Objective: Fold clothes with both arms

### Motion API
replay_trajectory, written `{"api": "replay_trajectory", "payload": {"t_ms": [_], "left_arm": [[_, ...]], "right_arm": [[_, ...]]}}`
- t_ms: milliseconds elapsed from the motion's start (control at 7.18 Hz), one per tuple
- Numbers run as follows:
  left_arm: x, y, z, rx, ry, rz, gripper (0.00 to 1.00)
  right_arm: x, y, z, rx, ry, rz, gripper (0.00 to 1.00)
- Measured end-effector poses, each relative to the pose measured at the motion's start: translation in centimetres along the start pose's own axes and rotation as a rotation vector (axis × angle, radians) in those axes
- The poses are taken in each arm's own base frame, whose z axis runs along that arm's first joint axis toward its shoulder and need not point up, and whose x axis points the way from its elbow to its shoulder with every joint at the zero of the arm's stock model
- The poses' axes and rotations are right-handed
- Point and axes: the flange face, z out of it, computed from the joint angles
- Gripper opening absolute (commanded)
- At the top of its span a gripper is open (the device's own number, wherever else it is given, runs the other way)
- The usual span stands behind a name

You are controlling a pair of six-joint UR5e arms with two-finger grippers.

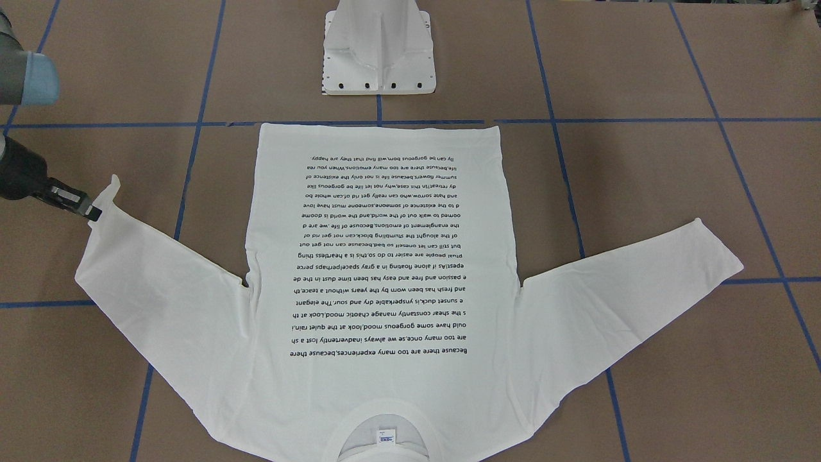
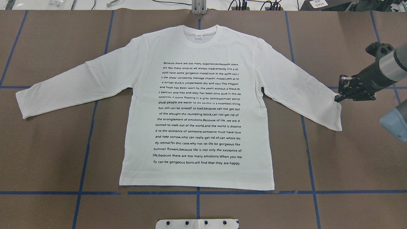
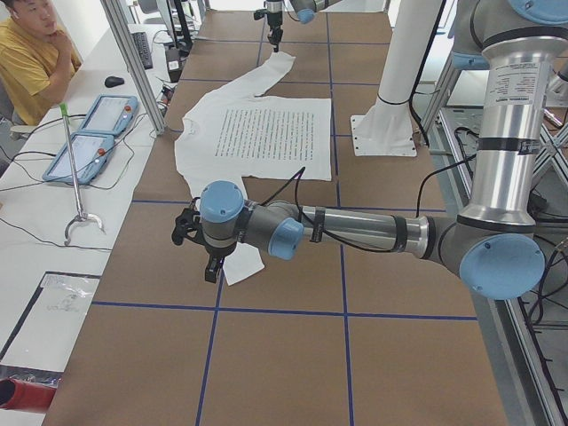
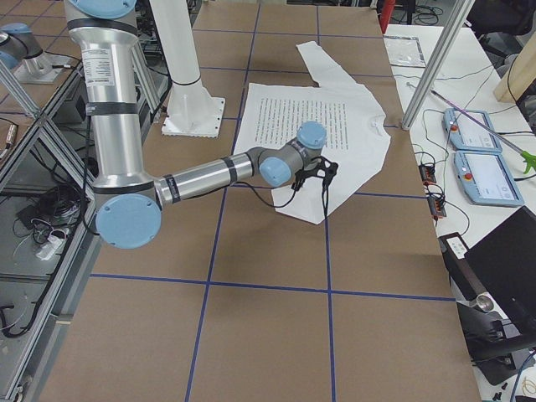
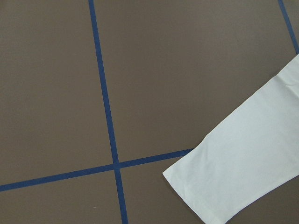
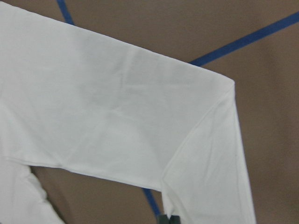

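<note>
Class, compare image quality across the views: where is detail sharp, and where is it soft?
Overhead view: even light, the shirt print crisp. Front-facing view: white pedestal base bright, mildly glary. Right wrist view: shirt close, soft, almost featureless. Left wrist view: blue tape edges sharp.

The shirt (image 2: 197, 108) lies flat on the worktop (image 2: 349, 165), collar away from the robot, hem toward the pedestal base (image 2: 197, 224), sleeves spread sideways, right pincer (image 2: 337, 98) at one cuff, left pincer (image 3: 213, 266) beside the other.
</note>
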Motion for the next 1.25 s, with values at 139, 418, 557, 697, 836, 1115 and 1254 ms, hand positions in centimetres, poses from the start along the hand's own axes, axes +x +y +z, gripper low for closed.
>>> {"api": "replay_trajectory", "payload": {"t_ms": [139,418,557,697,836,1115,1254], "left_arm": [[0.4,-0.3,-0.1,0.005,0.004,0.009,0.99],[1.0,-0.1,0.3,0.013,0.011,0.035,0.99],[0.7,0.6,0.6,0.007,0.011,0.03,0.99],[0.3,1.2,0.9,0.001,0.011,0.023,0.99],[0.2,1.6,1.0,-0.003,0.011,0.018,0.99],[0.1,1.9,1.1,-0.006,0.011,0.016,0.99],[0.1,1.9,1.1,-0.007,0.011,0.014,0.99]], "right_arm": [[-7.4,1.2,-0.1,-0.003,-0.005,0.052,0.0],[-23.5,3.4,1.8,0.039,-0.028,0.162,0.0],[-32.5,4.2,3.0,0.063,-0.056,0.199,0.0],[-41.2,5.2,3.9,0.083,-0.094,0.217,0.0],[-47.2,6.7,4.3,0.098,-0.145,0.233,0.0],[-53.2,11.8,7.2,0.147,-0.222,0.226,0.0],[-54.6,14.2,9.1,0.163,-0.25,0.22,0.0]]}}
